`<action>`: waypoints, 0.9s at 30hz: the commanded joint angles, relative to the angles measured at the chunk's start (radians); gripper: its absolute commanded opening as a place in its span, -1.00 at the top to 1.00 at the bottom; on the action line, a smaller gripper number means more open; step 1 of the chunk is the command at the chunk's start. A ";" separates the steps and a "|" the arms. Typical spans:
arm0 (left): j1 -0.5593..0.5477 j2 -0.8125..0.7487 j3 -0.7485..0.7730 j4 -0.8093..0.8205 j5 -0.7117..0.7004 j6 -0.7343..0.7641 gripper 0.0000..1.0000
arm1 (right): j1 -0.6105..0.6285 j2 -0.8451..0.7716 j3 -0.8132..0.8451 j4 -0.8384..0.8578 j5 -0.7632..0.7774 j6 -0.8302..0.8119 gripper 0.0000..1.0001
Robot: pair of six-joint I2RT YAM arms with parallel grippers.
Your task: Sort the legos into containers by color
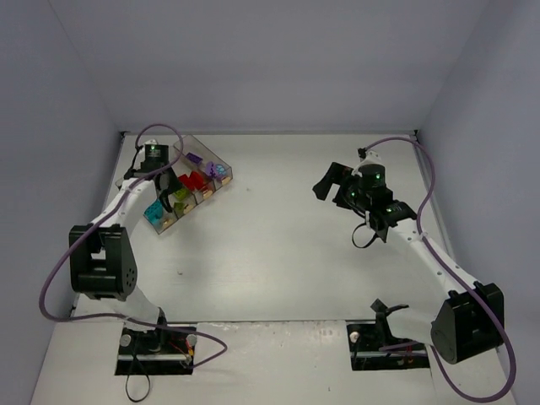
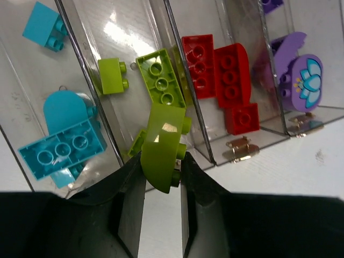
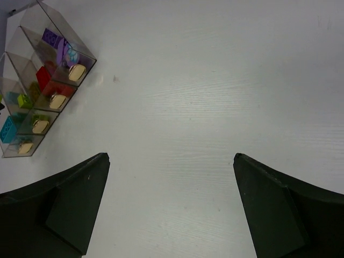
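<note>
– Left gripper (image 2: 161,180), what has it got?
– It's pinching a lime brick (image 2: 161,142), the curved one, by its lower end. The rest of the brick sticks out past the fingers, right at the near end of the bins (image 2: 204,142).
– Which bin is it at?
– The green one, by the look of it, straight ahead of the gripper. More green bricks (image 2: 161,80) lie in there just beyond the held one. Whether it touches the bin wall, I can't tell.
– And the other bins?
– Off to the gripper's left, as its own camera sees it, is the bin with the cyan bricks (image 2: 62,148). To its right come the red bricks (image 2: 231,72), then the purple pieces (image 2: 301,80) in the end bin, one of them with a flower printed on it.
– What about the right gripper (image 3: 171,157)?
– Spread wide, nothing between its fingers, hanging over bare counter (image 3: 215,80). The bins sit well apart from it, ahead and to its left.
</note>
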 commanded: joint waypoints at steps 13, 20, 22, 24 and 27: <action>0.033 0.102 0.222 -0.109 -0.021 -0.009 -0.40 | -0.005 -0.069 0.033 -0.038 0.048 -0.125 -1.00; 0.033 -0.131 0.230 -0.215 0.028 0.041 -0.48 | -0.012 -0.104 0.112 -0.115 0.099 -0.258 -1.00; 0.033 -0.246 0.233 -0.246 0.040 0.069 -0.54 | -0.012 -0.124 0.140 -0.132 0.111 -0.302 -1.00; 0.033 -0.320 0.245 -0.302 0.046 0.115 -0.56 | -0.012 -0.165 0.146 -0.158 0.204 -0.258 -1.00; 0.033 -0.464 0.278 -0.434 0.034 0.178 -0.58 | -0.012 -0.230 0.188 -0.217 0.244 -0.301 -1.00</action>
